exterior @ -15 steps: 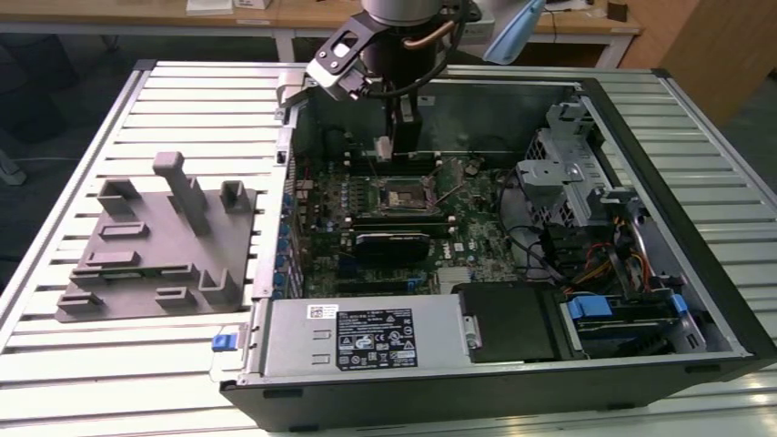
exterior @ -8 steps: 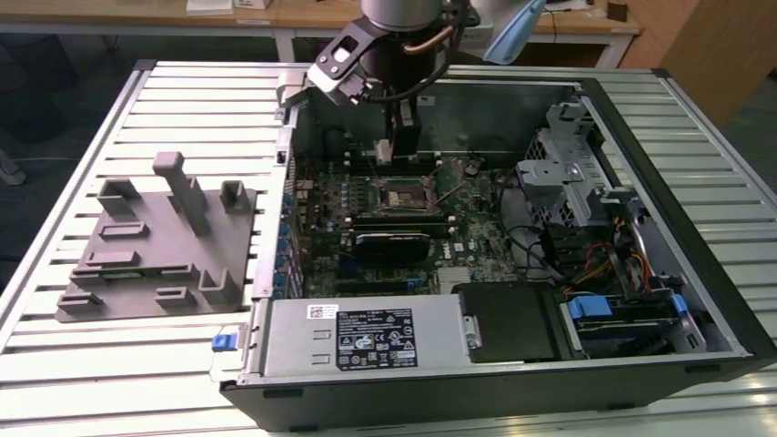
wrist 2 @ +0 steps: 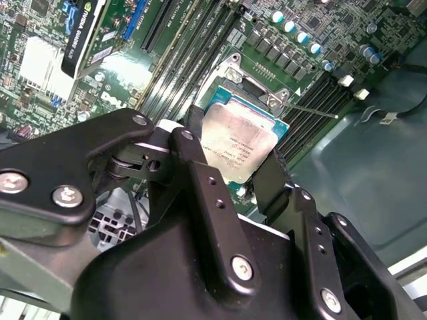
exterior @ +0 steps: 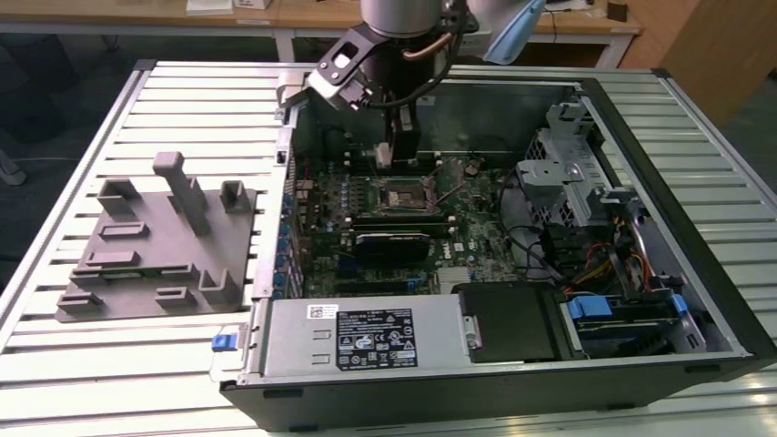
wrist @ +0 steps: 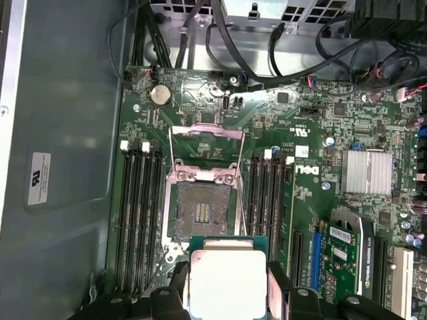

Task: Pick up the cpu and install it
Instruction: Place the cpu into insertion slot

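Item: cpu (wrist: 227, 283). Picked up; you hold it pinched by its edges in the tool (wrist: 228, 297), pale top showing in both wrist views.
Status: not seated; the socket (wrist: 200, 215) stands open and bare, close below.
Arm: reaches into the case (exterior: 680, 264) from 12 o'clock in the exterior view, tool pointing down.

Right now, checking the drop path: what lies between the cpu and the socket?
Nothing: in the first wrist view the stretch from the cpu, held in the gripper, to the open socket is bare.
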Robot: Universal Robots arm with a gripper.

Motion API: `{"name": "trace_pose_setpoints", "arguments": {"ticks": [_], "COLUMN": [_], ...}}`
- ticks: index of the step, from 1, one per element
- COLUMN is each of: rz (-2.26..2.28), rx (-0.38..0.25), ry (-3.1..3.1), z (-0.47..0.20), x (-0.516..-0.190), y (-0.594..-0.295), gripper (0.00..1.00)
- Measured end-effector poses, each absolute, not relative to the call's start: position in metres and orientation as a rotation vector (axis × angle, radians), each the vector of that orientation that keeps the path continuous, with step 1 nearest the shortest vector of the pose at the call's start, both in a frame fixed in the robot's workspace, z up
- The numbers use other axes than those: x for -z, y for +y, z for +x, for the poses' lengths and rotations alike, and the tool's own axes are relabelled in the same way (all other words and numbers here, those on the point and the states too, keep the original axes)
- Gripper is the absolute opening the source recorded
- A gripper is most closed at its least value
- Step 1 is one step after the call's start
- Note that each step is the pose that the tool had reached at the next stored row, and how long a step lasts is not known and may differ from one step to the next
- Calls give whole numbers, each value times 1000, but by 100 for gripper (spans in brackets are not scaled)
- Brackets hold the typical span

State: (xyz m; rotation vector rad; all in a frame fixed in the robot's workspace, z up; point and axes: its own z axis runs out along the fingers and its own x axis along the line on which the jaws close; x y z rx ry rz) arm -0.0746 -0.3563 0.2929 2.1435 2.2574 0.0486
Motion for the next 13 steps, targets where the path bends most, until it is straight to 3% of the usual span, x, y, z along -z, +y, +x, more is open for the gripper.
{"name": "trace_pose_setpoints", "arguments": {"ticks": [13], "rz": [2143], "rx": [-48], "ry": [2258], "z": [-74], "x": [-285], "y": [-356], "gripper": [54]}}
